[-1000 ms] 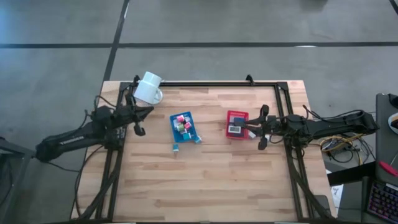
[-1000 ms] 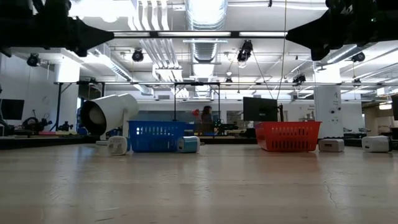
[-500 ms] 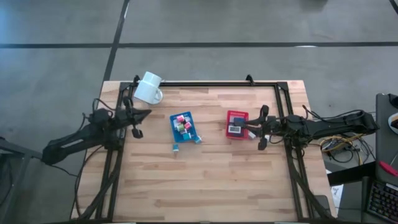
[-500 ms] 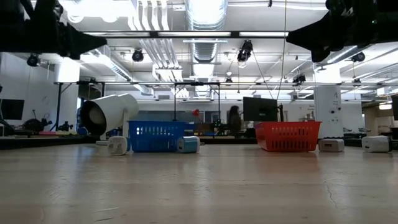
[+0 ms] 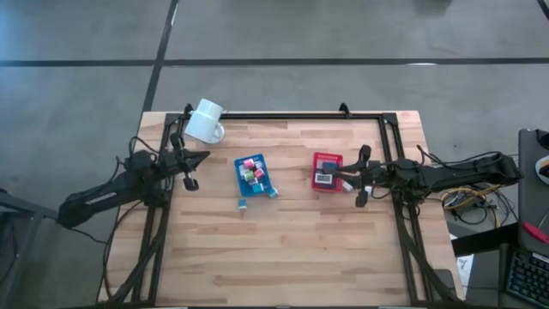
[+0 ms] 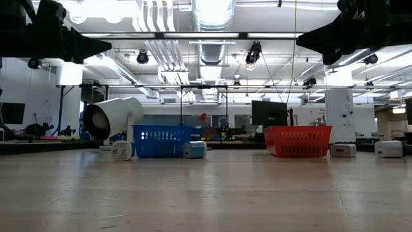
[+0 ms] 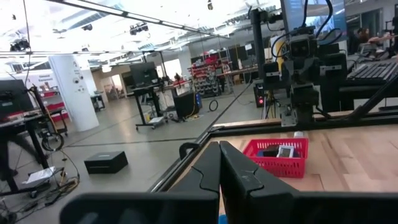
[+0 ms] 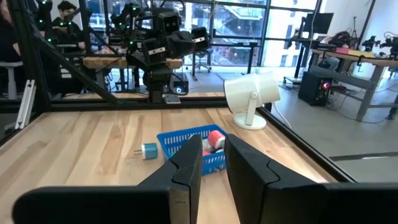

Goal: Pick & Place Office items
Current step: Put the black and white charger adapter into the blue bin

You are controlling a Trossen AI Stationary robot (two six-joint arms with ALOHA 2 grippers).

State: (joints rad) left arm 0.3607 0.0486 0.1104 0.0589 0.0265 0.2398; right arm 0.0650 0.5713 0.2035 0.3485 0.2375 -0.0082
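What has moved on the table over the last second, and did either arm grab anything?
Only the left gripper moved: it drew back a little toward its own side of the table, fingers shut and empty. Nothing was picked up or let go. The right gripper kept hovering beside the red tray, and the white lamp, the blue tray and the small blocks lie as before.

This is a robotics lab in a large open industrial hall. Exposed round silver ventilation ducts [image 6: 212, 26] and rows of bright strip lights run across the high ceiling. The pale wooden butcher-block table [image 5: 292, 249] stands on a bare grey concrete floor [image 5: 343, 30] marked with dark lines. Beyond it are black metal workbenches [image 7: 155, 99], dark computer monitors [image 6: 268, 113] and red shelving stocked with parts [image 7: 208, 68]. Tall glass windows [image 8: 217, 28] line one wall, and bundled cables [image 5: 467, 199] trail off the table's right side.
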